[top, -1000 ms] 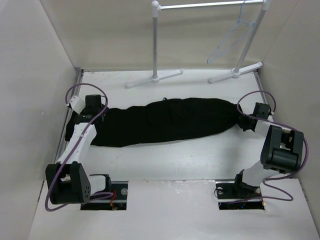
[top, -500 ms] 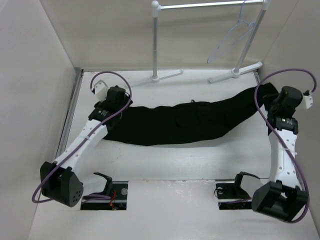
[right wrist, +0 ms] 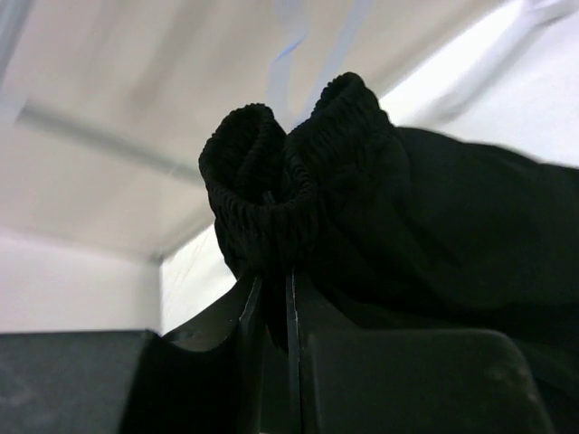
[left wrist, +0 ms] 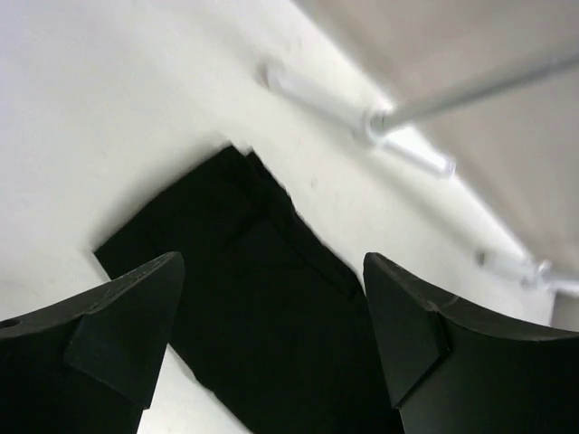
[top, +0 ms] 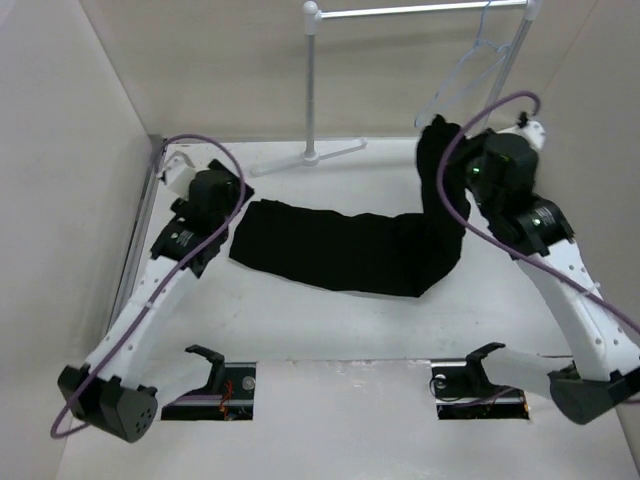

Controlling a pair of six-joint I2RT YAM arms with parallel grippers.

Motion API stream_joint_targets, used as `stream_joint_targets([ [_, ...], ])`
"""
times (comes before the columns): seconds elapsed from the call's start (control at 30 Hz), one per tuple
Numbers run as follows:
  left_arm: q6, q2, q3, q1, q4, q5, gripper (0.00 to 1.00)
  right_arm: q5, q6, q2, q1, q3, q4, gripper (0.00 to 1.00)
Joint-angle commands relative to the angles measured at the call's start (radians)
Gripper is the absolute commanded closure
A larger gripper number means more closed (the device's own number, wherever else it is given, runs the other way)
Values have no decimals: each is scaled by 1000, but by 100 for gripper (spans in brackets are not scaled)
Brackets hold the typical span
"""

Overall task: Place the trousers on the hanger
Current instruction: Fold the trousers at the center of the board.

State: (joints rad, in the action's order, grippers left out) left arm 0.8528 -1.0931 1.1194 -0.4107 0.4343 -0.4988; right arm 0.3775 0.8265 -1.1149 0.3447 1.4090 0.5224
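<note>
Right gripper (right wrist: 271, 287) clamped shut on the gathered elastic waistband of the trousers (top: 340, 250), holding that end up off the table (top: 330, 330) at the far right. The raised end sits just below and beside the hanger (top: 462, 72), which hangs by its hook from the rail of the white rack (top: 311, 90); whether fabric and hanger touch cannot be told. The rest of the black garment droops from the grip and lies as a long band across the table toward the left. Left gripper (left wrist: 271, 334) hovers over the band's left end, fingers spread wide, nothing held between them
</note>
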Motion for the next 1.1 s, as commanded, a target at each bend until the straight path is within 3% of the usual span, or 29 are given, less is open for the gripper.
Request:
stream_joint_targets([
  [0.0,-3,113,-30,112,14,43,20,179,-14,-127,224,143,4,91],
  [0.17,6,199,-110,310,17,130,20,210,6,-478,511,358,-2,89],
  [0.3,12,232,-139,440,20,174,20,143,13,-822,688,608,24,84],
  [0.33,9,239,-139,472,23,175,20,109,22,-895,720,675,40,79],
  [0.47,2,240,-135,577,29,178,20,-18,20,-1092,782,908,149,30],
  [0.53,-3,219,-130,585,12,180,20,-8,13,-1070,782,911,179,20],
  [0.6,-4,179,-121,564,-18,189,20,1,2,-964,744,807,150,19],
  [0.73,-12,79,-119,420,-89,206,20,-66,-13,-650,615,402,-51,20],
  [0.8,-21,6,-130,314,-129,206,20,-121,-17,-542,549,244,-107,27],
  [0.93,-29,-178,-127,140,-219,262,25,-265,-44,-360,388,-94,-189,77],
  [1.0,-47,-255,-133,90,-287,281,27,-314,-53,-289,322,-245,-225,85],
  [1.07,-70,-319,-151,76,-362,275,29,-359,-70,-246,264,-371,-278,84],
])
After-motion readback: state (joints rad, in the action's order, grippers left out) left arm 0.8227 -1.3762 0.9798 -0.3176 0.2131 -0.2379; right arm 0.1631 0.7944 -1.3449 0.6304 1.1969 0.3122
